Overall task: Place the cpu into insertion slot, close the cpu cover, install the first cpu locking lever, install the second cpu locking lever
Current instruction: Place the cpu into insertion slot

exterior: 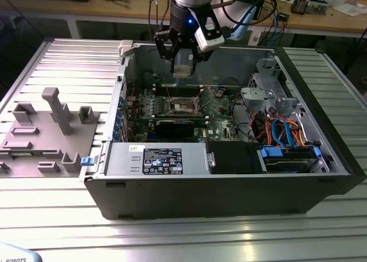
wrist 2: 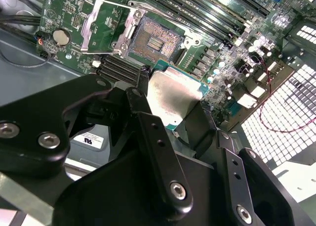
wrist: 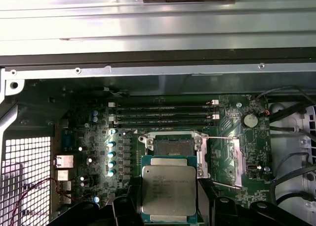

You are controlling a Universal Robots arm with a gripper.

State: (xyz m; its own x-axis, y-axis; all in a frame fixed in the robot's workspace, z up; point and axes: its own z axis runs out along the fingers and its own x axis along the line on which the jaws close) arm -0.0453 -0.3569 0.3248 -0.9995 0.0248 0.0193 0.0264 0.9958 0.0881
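Fingers (wrist 2: 200, 127) clamp cpu (wrist: 169, 189), top print illegible, above bare insertion slot (wrist 2: 153, 40); cpu cover (wrist 2: 93, 27) raised open.

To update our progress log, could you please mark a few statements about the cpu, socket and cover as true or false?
1. The gripper grips the cpu. True.
2. The cpu sits in the socket. False: the socket is empty, and the cpu is held clear of it.
3. The cover is shut over the socket. False: it is swung open beside the socket.
4. The memory slots lie beside the socket. True.
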